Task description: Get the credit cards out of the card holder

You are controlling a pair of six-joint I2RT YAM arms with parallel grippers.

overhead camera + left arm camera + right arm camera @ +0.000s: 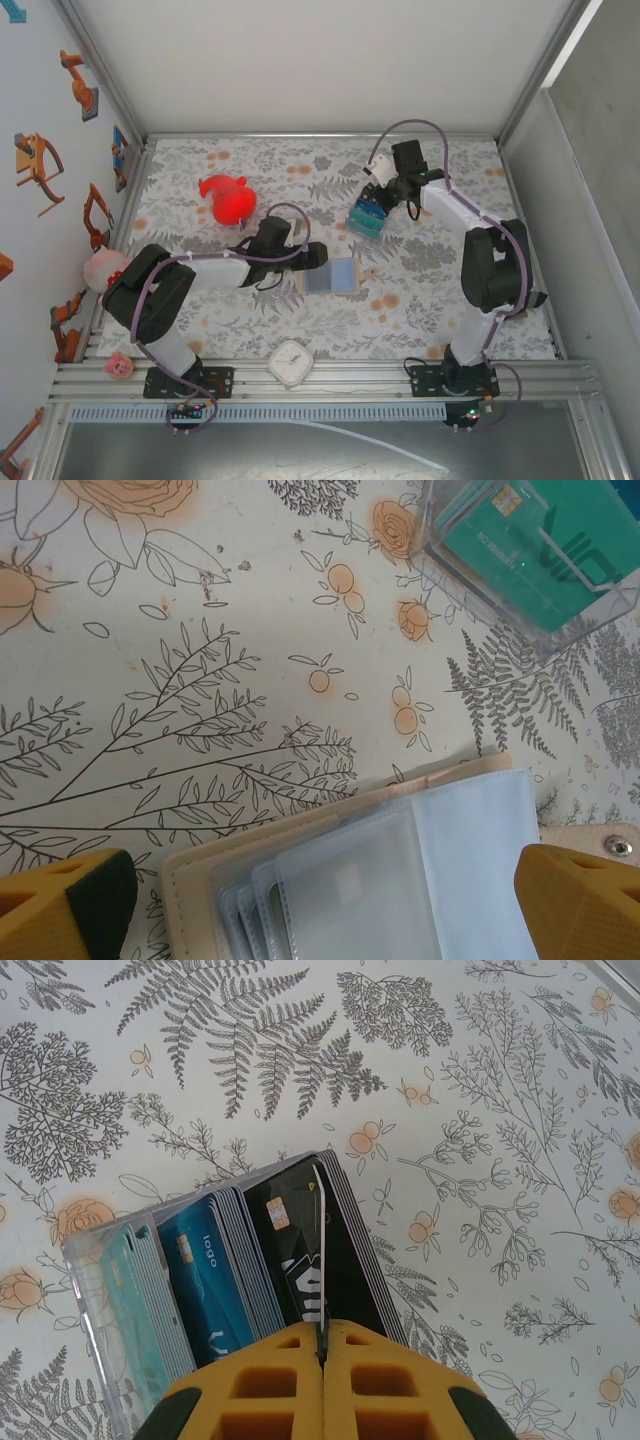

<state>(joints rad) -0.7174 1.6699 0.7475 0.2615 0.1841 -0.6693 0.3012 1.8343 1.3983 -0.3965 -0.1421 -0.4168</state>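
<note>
Card holder (335, 275): lies open, lining up, on the patterned table (200, 165) near the middle, just in front of the left gripper (312, 257). In the left wrist view its clear sleeves (400, 880) look pale and empty. We see no card in any of the sleeves that show.

Credit cards (205, 1280): stand on edge, packed side by side, in a clear box (445, 575) just beyond the holder and a little to its right.

Step in hand, as we judge it: filing one more card into that box. Right gripper (323, 1350) is closed flat on the near edge of a single card (321, 1230). We see this card edge-on and upright, between a black card (285, 1250) and the dark ones at the right end of the stack.

To do it well:
- We keep the card upright and parallel to its neighbours.
- We lower it into the gap, not onto the top of another card.
- We release only once its lower edge is seated.
- The box is probably light, so a sideways push could slide or tip it.
- We lift straight up afterwards so the pads drag nothing out.

Left gripper: jaws spread as wide as they go, yellow fingers (60, 905) on either side of the holder, gripping nothing. We cannot tell whether they touch the holder.
</note>
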